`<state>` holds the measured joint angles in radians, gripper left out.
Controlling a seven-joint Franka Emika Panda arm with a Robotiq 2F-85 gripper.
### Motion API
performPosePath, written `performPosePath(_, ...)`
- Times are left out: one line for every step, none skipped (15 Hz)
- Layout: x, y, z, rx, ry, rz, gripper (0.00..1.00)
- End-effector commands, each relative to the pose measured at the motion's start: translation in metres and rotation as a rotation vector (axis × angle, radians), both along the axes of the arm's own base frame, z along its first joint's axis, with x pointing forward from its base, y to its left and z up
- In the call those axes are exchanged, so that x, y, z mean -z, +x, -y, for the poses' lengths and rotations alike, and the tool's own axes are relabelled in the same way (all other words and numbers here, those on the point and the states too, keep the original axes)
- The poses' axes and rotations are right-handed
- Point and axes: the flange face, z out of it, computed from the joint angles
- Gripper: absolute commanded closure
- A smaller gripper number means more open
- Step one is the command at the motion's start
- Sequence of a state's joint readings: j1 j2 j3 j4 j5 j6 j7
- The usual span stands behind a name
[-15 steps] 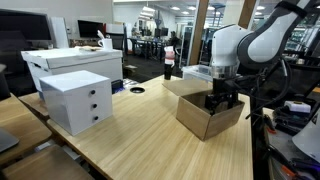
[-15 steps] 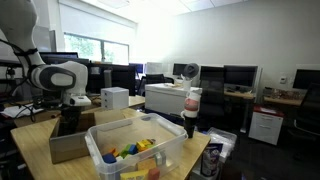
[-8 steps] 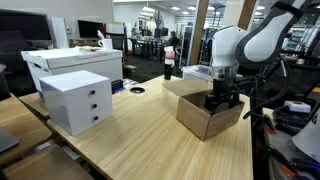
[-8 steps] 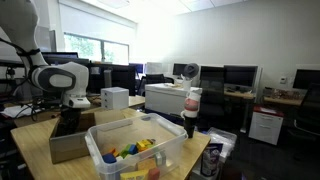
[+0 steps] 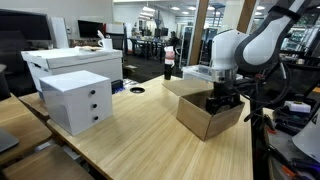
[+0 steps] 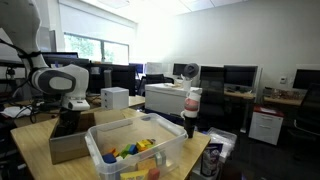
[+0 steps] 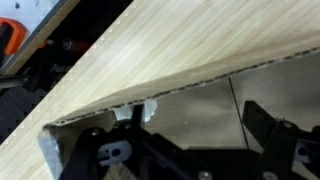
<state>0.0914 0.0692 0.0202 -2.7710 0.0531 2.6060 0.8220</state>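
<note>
An open cardboard box stands on the wooden table; it also shows in the other exterior view as the cardboard box. My gripper hangs down inside the box's open top, and the gripper shows the same way from the opposite side. In the wrist view the gripper is open, its dark fingers spread wide over the bare box floor with nothing between them. A small white piece sits at the box's wall, near one finger.
A white drawer unit and a bigger white box stand on the table's far side. A clear plastic bin holds several coloured toys, with a bottle beside it. Desks and monitors fill the room behind.
</note>
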Motion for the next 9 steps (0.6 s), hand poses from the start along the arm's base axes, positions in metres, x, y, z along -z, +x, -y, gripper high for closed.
performPosePath(0.011, -0.003, 0.004, -0.014, 0.027, 0.017, 0.0)
performPosePath(0.012, -0.003, 0.004, -0.018, 0.03, 0.028, 0.0)
performPosePath(0.012, -0.001, 0.004, -0.02, 0.034, 0.039, 0.0)
performPosePath(0.014, 0.001, 0.003, -0.025, 0.041, 0.055, 0.0)
performPosePath(0.015, 0.003, 0.003, -0.028, 0.045, 0.068, 0.0)
performPosePath(0.016, 0.005, 0.002, -0.032, 0.051, 0.088, 0.0)
performPosePath(0.016, 0.007, 0.0, -0.04, 0.059, 0.117, 0.0)
performPosePath(0.016, 0.011, -0.002, -0.046, 0.063, 0.147, 0.0)
performPosePath(0.016, 0.016, -0.005, -0.061, 0.067, 0.172, 0.0)
